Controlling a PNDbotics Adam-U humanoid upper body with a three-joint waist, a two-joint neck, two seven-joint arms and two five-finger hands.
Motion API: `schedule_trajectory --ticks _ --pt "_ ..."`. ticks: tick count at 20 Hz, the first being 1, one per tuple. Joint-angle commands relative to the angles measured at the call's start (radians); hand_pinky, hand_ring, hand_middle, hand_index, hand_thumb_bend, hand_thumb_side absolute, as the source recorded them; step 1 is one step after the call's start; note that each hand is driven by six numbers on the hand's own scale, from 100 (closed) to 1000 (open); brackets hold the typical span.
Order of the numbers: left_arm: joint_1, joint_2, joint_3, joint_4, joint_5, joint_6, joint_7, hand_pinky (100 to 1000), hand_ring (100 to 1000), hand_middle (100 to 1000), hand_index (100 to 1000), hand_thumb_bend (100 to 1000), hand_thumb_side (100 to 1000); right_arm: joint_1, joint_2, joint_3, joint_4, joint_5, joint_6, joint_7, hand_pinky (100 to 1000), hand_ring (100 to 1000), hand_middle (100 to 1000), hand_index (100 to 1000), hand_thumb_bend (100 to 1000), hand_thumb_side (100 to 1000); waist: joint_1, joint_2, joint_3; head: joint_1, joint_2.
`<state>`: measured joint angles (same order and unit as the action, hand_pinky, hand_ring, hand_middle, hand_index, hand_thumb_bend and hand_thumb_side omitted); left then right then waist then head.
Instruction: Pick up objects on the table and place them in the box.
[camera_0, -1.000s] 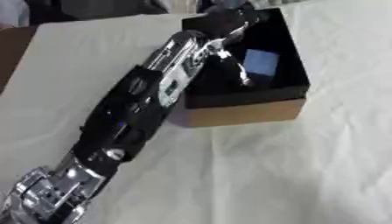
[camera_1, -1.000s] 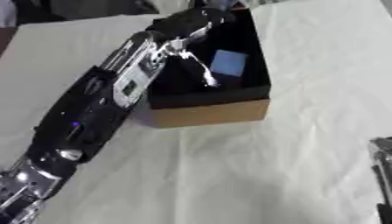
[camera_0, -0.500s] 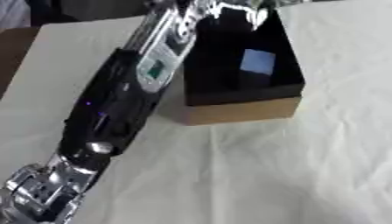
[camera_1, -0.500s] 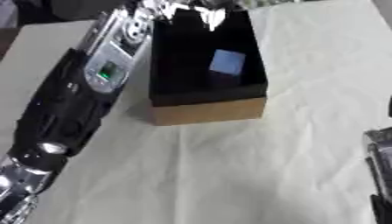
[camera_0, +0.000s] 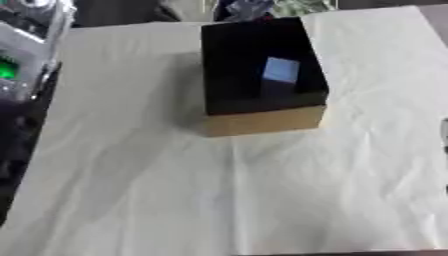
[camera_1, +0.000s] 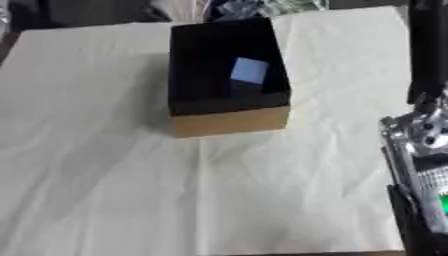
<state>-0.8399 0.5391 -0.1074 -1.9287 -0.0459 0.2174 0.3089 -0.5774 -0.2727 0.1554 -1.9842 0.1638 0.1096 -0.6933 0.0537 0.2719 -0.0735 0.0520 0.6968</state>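
The box (camera_0: 261, 75) stands open at the far middle of the table (camera_0: 175, 190), its dark inside facing up so things can be dropped in from above. A small pale blue object (camera_0: 281, 69) lies inside it, toward the right wall, so that piece of the task looks done. The cloth-covered table around the box shows nothing else to pick up. Part of the left arm (camera_0: 22, 60) shows at the far left edge and part of the right arm (camera_1: 424, 165) at the right edge, both drawn aside, well apart from the box. Neither hand is in sight, so I cannot tell whether they are released or clenched
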Motion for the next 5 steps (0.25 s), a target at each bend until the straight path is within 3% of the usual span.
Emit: schedule_trajectory --ticks 1,5 --pt "0.043 0.059 0.061 -0.066 0.165 -0.034 0.08 1000 825 758 917 139 450 -0.003 -0.026 -0.016 -0.016 0.018 0.012 -0.001 753 704 607 819 100 584 -0.014 -0.032 0.012 -0.025 0.022" --pt "0.154 0.068 0.111 -0.071 0.254 -0.149 0.149 1000 821 755 917 161 454 0.004 -0.03 -0.023 -0.016 0.026 0.019 -0.003 753 704 608 819 100 580 -0.026 -0.042 0.044 -0.042 0.029"
